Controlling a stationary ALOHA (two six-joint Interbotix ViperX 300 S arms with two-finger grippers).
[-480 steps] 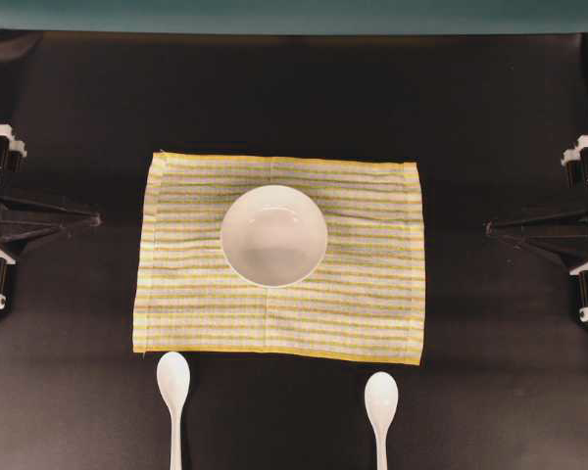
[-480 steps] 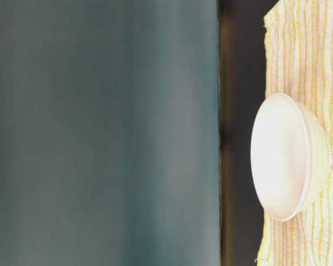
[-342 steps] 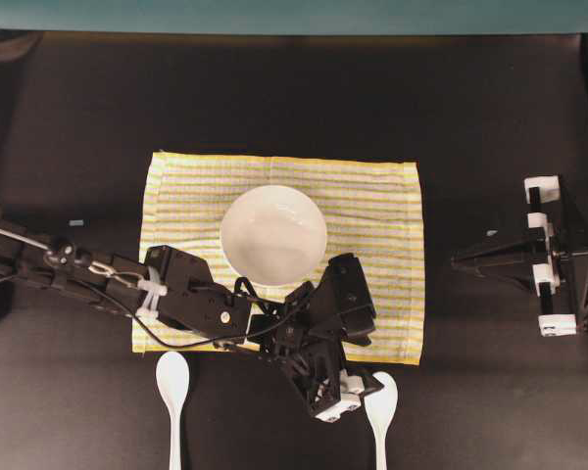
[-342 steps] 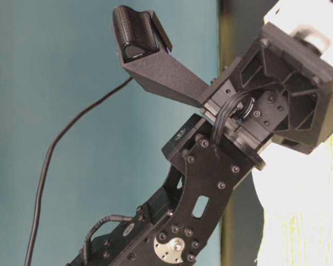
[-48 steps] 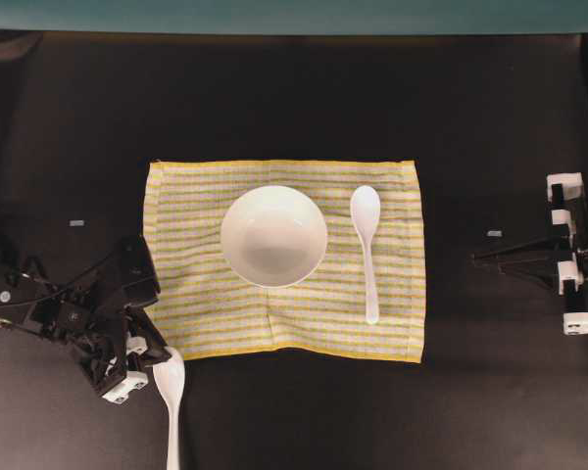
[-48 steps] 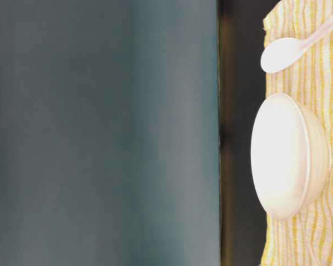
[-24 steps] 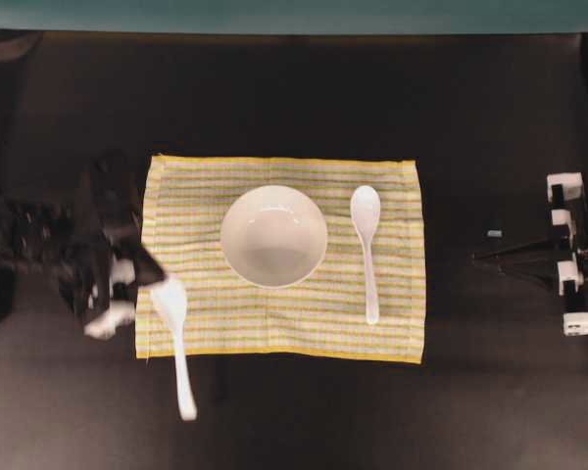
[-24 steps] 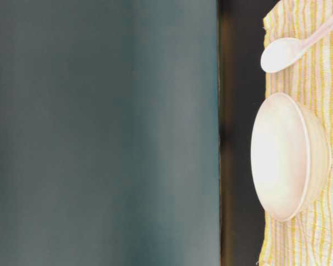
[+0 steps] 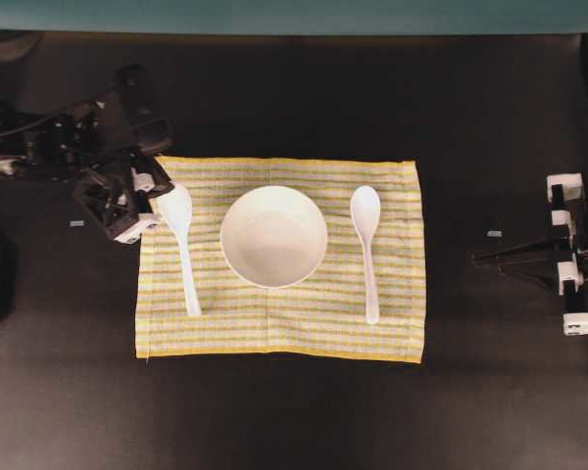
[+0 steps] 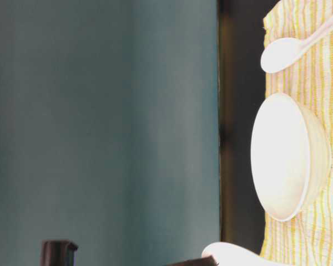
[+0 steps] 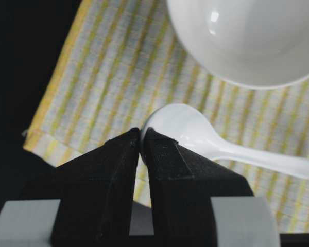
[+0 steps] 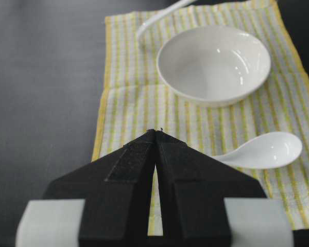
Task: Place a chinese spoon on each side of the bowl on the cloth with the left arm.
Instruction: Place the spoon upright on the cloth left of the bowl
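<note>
I had just swung the black left gripper (image 9: 149, 207) in from the table's near edge, carrying the second glossy white ceramic spoon (image 9: 182, 245) over the yellow-striped woven cloth (image 9: 284, 328). It hung left of the round white bowl (image 9: 273, 236), its rim pinched in my clenched jaws. The first white spoon (image 9: 367, 245) already lay right of the bowl. The right gripper (image 12: 156, 135) sat idle, clenched on nothing. Only setting down and releasing seemed left.

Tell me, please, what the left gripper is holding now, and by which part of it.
The left gripper is shut on the rim of the left spoon, pinching the edge of its scoop; the handle points away, over the cloth.
</note>
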